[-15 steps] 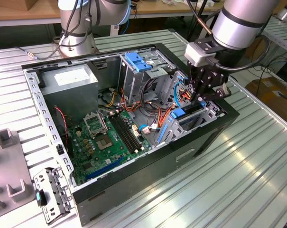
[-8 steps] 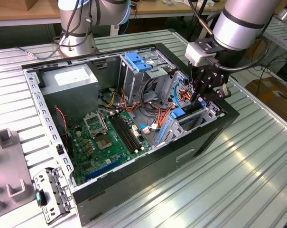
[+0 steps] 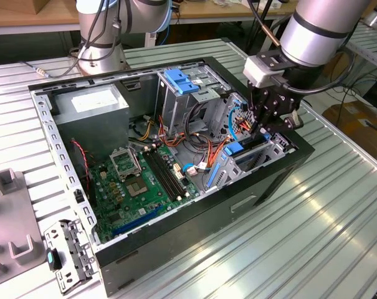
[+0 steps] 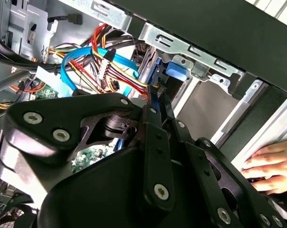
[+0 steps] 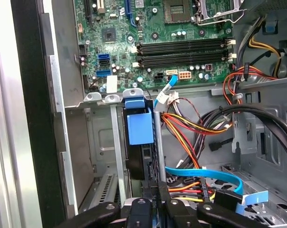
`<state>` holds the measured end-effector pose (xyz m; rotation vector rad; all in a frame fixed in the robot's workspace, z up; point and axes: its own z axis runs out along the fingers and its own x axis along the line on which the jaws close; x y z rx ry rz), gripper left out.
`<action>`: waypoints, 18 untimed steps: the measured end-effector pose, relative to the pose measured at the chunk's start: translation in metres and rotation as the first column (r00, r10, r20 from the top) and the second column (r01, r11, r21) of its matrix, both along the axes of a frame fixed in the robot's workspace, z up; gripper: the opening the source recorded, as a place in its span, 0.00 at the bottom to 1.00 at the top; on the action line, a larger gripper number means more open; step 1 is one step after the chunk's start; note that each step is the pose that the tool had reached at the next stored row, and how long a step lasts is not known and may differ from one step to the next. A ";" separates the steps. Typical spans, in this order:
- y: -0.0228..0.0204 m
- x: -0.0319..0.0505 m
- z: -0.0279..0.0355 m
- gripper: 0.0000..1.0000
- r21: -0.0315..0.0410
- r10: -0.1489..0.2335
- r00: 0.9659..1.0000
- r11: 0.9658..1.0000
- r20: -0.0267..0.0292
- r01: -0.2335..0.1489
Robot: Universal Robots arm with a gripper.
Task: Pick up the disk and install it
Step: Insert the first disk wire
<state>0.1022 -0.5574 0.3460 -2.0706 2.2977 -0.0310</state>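
Black gripper hangs from the silver arm over the open computer case, down at the drive bay near the case's corner at the exterior view's right. Its two dark fingers stand close together, narrow, pinched on the upper edge of the disk, which sits on edge in the bay slot. In the first wrist view the disk shows as a dark slab with a bright blue carrier tab facing the camera, upright between grey metal bay rails, with the gripper closed over its near edge. In the second wrist view the blue tab lies just past the fingertips, under a perforated metal bracket. Beside the slot, a flat blue cable and a bundle of red, orange and yellow wires run close past the disk; cannot tell whether they touch it. Further into the case, a tall metal cage topped with a lighter blue latch stands near the case's far edge, and the green motherboard lies across the case floor with dark memory slots showing. A grey power supply occupies the far corner at the exterior view's left. The case rests on a ribbed metal table. A person's hand rests on the table edge in the second wrist view
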 end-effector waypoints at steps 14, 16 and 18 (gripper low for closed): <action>0.0004 0.0003 -0.0023 0.17 0.004 0.041 0.999 0.999 -0.002 -0.041; 0.0004 0.0002 -0.0048 0.17 0.004 0.044 0.999 0.999 -0.004 -0.044; 0.0005 0.0003 -0.0067 0.17 0.004 0.045 0.999 0.999 -0.008 -0.045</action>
